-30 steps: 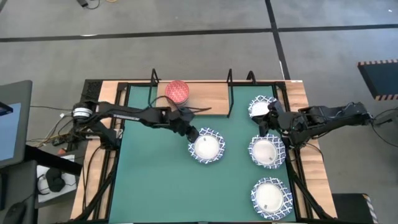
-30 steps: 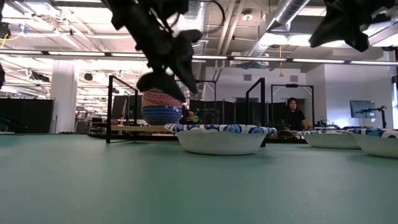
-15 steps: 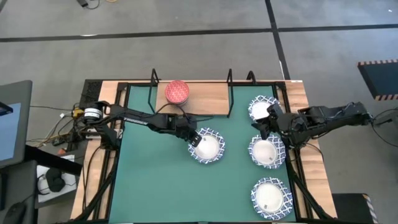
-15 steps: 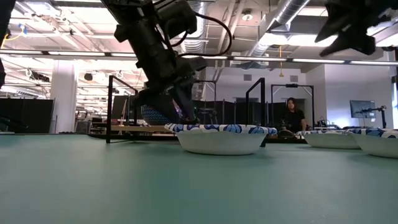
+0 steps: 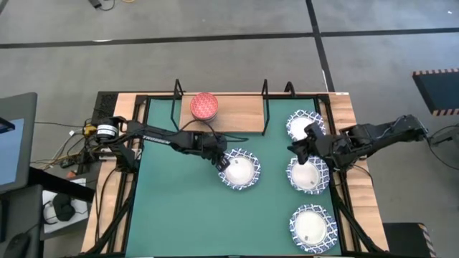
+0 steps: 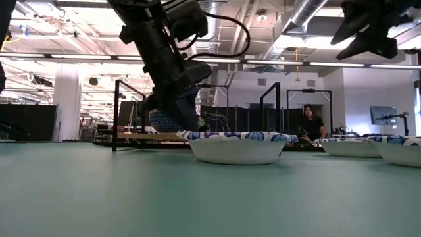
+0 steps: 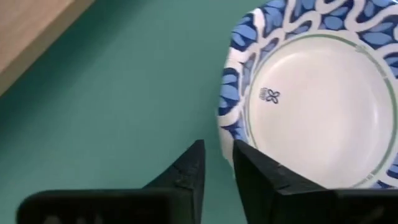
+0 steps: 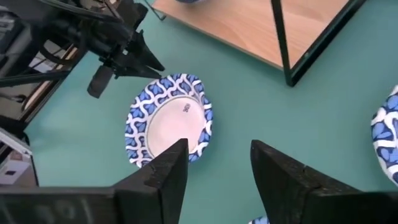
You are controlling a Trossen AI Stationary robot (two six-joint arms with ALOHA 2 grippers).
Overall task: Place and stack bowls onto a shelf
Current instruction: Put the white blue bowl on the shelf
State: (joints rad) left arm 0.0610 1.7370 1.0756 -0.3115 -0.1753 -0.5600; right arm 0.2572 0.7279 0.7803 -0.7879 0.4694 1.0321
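So the thing to watch here is the wide white bowl with the blue-patterned rim (image 5: 239, 169) sitting on the green mat (image 5: 172, 215), just in front of the low light-wood shelf with black wire end frames (image 5: 240, 112). The left gripper (image 5: 221, 160) is right at that bowl's rim, on the side facing the left arm's base. In the left wrist view its fingers are nearly closed with only a thin gap, and the rim edge (image 7: 231, 118) sits just ahead of that gap, slightly toward the bowl side. I can't tell if the rim is actually between the fingertips yet; it looks more like just short of it. So my guess is the next move turns on nudging a bit further toward the bowl's centre so one finger goes inside and one outside.

The bowl is round, so no real long axis to worry about.

The right gripper (image 5: 303, 150) hovers, fingers spread, between two more white patterned bowls off to the right of the shelf. The left one is clearly nearer.

A red bowl (image 5: 204, 105) already sits on the shelf's left part.
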